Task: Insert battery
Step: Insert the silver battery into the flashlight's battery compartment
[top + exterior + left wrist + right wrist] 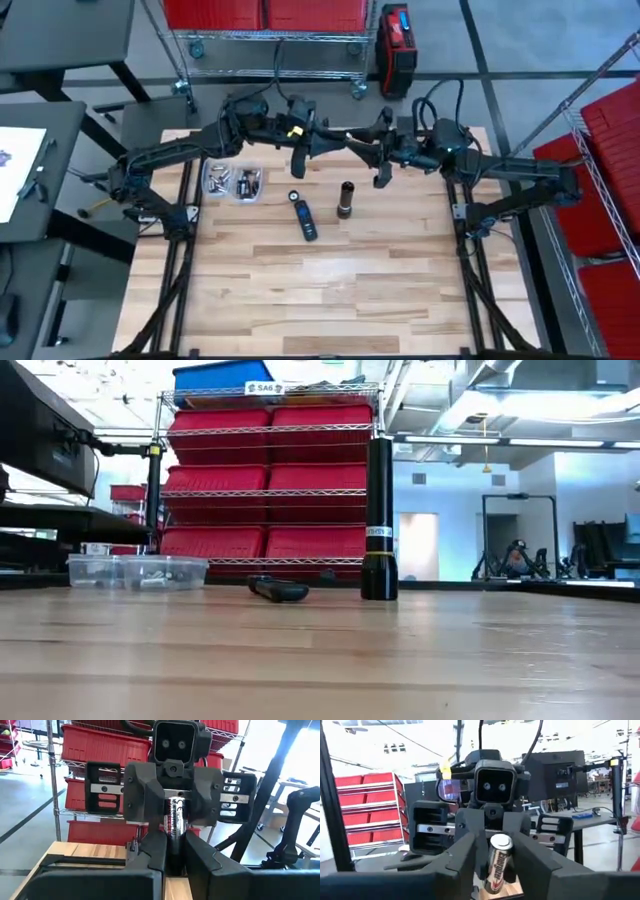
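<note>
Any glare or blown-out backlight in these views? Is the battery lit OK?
High view: even light, only soft shadows on the table. Low view: bright room behind, so the flashlight is a dark silhouette. Left wrist view: one side washed out by daylight, battery adequately lit. Right wrist view: blown-out background, glint on the battery's end.

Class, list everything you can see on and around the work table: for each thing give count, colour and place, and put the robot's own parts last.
Battery: one, dark and silver, held in the air between both grippers over the table's far edge.
Flashlight body: one, black, standing upright mid-table.
Flashlight cap: one, black, small and round, lying left of the body.
Clear trays: two, transparent, side by side at far left, holding small parts.
Table: one, light wood.
Red bins: several, on a wire shelf behind the table.
Left gripper: dark, on the battery.
Right gripper: dark, facing it, also on the battery.
</note>
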Available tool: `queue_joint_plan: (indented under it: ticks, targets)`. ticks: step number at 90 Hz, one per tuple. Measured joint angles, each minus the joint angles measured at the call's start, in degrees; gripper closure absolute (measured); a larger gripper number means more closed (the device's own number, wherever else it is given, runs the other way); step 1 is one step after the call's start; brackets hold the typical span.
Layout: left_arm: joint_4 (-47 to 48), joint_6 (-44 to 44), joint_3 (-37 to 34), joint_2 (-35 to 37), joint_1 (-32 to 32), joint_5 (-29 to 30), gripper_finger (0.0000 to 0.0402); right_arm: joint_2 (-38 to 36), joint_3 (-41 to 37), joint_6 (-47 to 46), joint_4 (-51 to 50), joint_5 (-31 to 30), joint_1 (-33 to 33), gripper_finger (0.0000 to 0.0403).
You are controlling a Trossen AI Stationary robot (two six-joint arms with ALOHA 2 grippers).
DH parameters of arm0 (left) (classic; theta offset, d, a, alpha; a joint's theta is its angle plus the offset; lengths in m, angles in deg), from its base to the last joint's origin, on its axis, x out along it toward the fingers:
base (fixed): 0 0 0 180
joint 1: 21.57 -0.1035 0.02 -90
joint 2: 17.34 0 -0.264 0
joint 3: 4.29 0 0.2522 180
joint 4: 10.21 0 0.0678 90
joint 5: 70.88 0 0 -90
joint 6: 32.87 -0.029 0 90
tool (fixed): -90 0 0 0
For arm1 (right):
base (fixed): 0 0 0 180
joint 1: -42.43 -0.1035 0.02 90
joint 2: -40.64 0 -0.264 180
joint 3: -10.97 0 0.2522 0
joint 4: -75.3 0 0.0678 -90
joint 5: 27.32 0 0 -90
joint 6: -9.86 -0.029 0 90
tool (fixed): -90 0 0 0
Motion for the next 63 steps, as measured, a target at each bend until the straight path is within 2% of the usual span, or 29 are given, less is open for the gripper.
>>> queue_joint_plan:
  ticks: [14, 22, 33, 50, 63]
  targets:
    - [-0.03, 0.00, 0.00, 0.00, 0.00, 0.02, 0.0379, -0.02, 0.00, -1.06, -0.26, 0.13, 1.01, 0.0373]
    - [0.04, 0.57, 0.00, 0.00, -0.03, 0.08, 0.0374, -0.02, 0.00, -0.98, -0.39, 0.31, 1.41, 0.0373]
    - [1.80, 1.22, 0.00, 0.00, -0.33, 0.19, 0.0331, -0.81, 0.00, 0.58, -2.92, 0.29, 1.52, 0.0373]
    - [10.76, 3.32, 0.00, 0.04, -2.14, 0.13, 0.0262, -5.08, 0.00, 1.29, -14.51, -0.03, 1.76, 0.0373]
    - [18.38, 2.80, 0.00, 0.04, -3.13, 0.08, 0.0243, -9.08, 0.00, 1.11, -24.76, -0.17, 1.71, 0.0373]
